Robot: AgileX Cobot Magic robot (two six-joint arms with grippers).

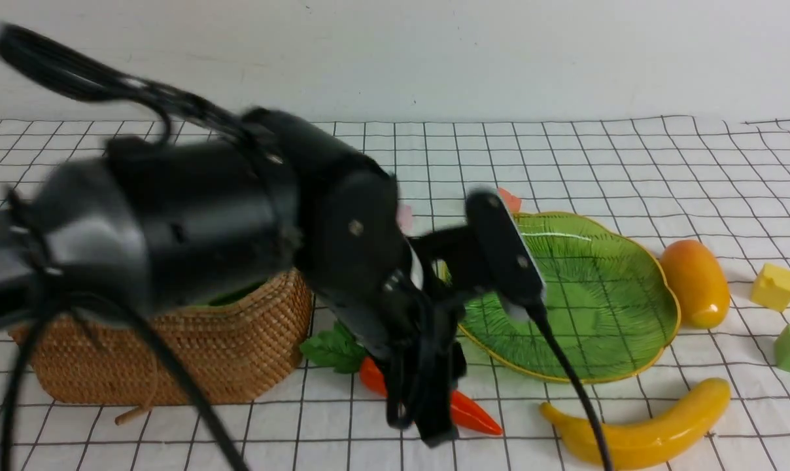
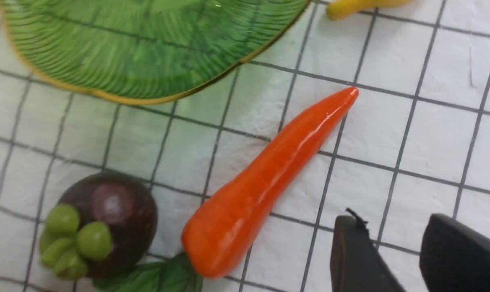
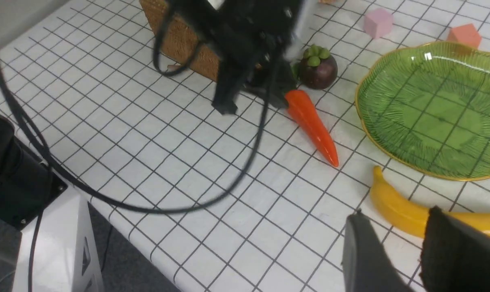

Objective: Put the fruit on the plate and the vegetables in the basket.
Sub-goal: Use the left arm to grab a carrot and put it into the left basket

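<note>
The carrot (image 2: 265, 178) is the thing nearest the left gripper (image 2: 393, 227), which hangs low over the bench (image 2: 431, 121) with its fingers parted by a moderate gap and nothing between them. The carrot is not inside that gap. It lies flat just off the outer side of one finger, close but apart from it. Its long axis runs at a slant to the line across the fingers, neither square to it nor along it. So the grasp probably calls for a short sideways shift and some turn of the wrist before closing. The pointed tip aims away from the gripper toward the banana. The thick end with its leaves (image 2: 155, 278) points the other way, back toward the basket (image 1: 238, 347) on the gripper's left. The mangosteen (image 2: 107, 223) sits just beyond that leafy end, close enough to get knocked. The right gripper (image 3: 395, 215), also parted and empty, hovers high over the bench, back from the banana (image 3: 411, 211), well away from the carrot, so the left arm is the nearer one.
</note>
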